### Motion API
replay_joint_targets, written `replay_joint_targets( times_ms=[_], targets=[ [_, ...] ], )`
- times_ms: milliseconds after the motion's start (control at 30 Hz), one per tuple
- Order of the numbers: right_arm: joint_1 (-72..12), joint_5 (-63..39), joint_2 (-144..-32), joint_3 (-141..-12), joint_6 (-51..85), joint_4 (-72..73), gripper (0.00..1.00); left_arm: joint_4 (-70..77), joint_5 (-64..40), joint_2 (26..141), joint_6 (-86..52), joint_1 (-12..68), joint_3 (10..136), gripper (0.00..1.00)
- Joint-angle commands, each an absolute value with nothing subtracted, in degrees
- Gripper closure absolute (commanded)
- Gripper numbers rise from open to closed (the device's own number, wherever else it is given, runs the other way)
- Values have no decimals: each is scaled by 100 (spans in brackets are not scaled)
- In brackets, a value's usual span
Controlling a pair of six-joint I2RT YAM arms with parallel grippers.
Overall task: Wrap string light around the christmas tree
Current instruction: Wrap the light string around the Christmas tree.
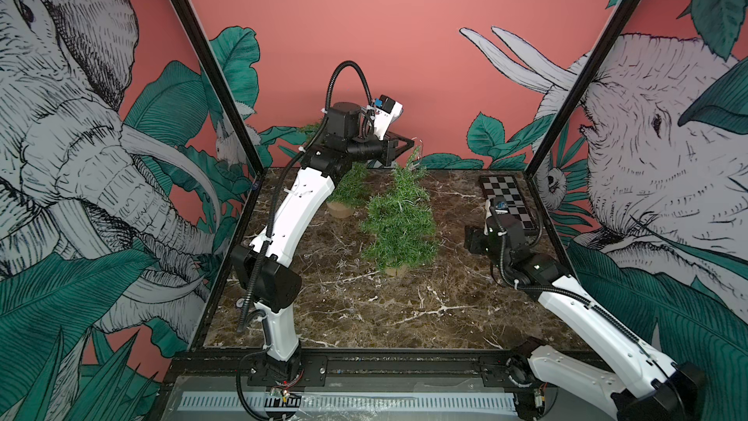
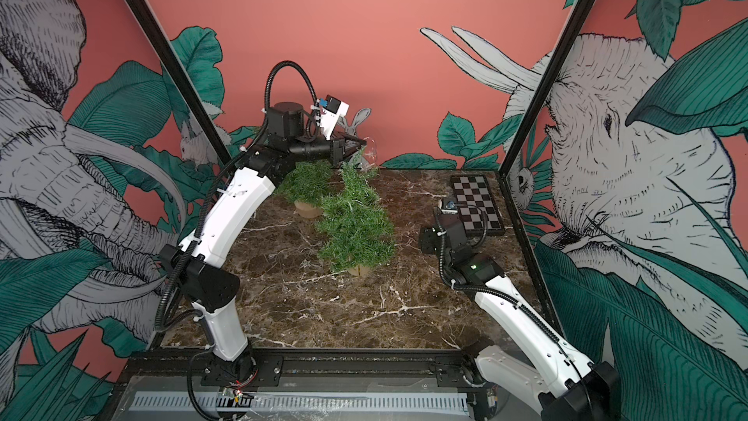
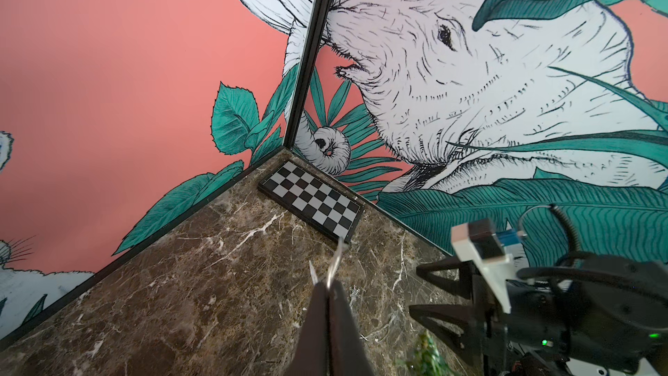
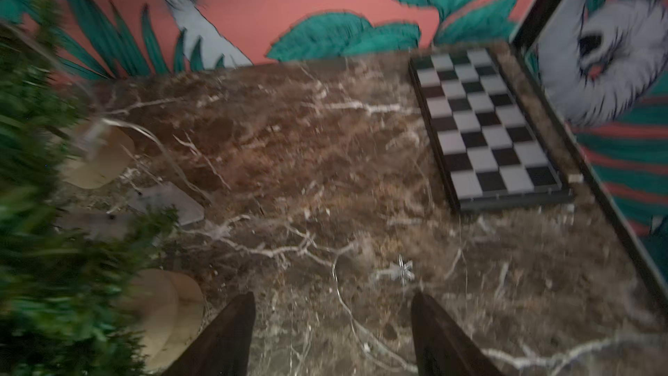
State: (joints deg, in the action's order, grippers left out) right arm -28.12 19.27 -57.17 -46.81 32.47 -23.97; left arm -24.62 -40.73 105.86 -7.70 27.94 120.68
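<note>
We are seeing the left claw pinching shut on the string light above the christmas tree, judging it thin, limp, featherlight, best gripped on bare wire, while the right claw is hanging wide, empty, over the tabletop.

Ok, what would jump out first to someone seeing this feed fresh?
The left gripper is raised high at the back, shut on a thin loop of string light. Below it stand a christmas tree and a second tree; the right gripper hangs open beside them.
</note>
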Motion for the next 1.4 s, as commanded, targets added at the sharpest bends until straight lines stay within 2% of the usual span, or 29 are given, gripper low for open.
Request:
replay_joint_targets(
  times_ms=[0,167,300,367,633,867,1133,1367],
  targets=[
    [-2543,2039,-5768,-4461,5068,-2843,30,-2549,-4052,10448,-617,2820,11991,100],
    [-1855,1572,-6523,-4518,6601,-3385,36,-2514,-4043,10416,-625,2817,11918,100],
    [-1538,1028,-7343,-4625,7177,-3513,48,-2505,-4052,10399,-624,2820,11895,100],
    [-1475,876,-7625,-4587,7441,-3450,51,-2505,-4060,10393,-628,2817,11884,100],
    [-1443,623,-8049,-4254,8352,-3077,53,-2507,-4050,10363,-617,2820,11848,100],
    [-1446,512,-8186,-4105,8911,-3117,59,-2492,-4052,10341,-619,2832,11804,100],
    [-1441,707,-8400,-4251,9061,-3102,60,-2482,-4059,10319,-572,2845,11735,100],
    [-1449,891,-8002,-4203,9078,-3045,61,-2510,-4044,10293,-519,2845,11716,100]
  ],
)
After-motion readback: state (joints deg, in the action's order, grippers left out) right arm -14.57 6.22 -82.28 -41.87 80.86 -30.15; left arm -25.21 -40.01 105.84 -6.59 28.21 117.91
